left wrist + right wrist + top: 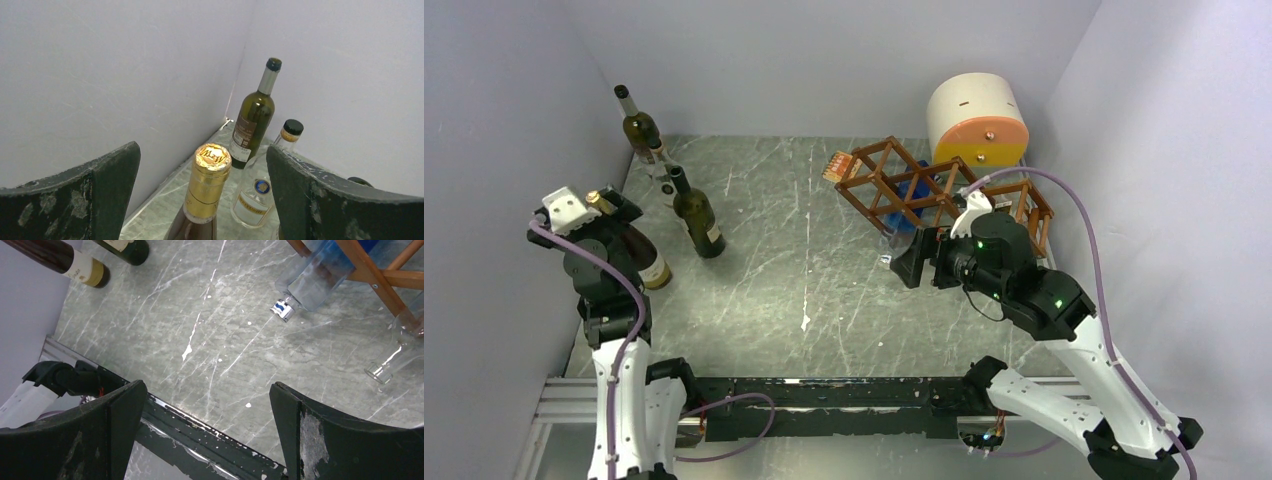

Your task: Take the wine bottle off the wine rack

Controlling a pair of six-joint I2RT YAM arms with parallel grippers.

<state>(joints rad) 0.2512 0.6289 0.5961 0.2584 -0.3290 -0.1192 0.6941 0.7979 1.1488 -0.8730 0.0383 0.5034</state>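
Left gripper: jaws released astride gold-capped bottle, far left. Wine rack far right; clear wine bottle lies in it, neck poking nearward. Right gripper: jaws spread, empty. Glass: rigid, slick, breakable, weight unclear; grasp neck.

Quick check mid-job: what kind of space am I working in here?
Likely a lab test booth: plain pale walls box in a marble-look table, with a dark mounting rail along its near edge.
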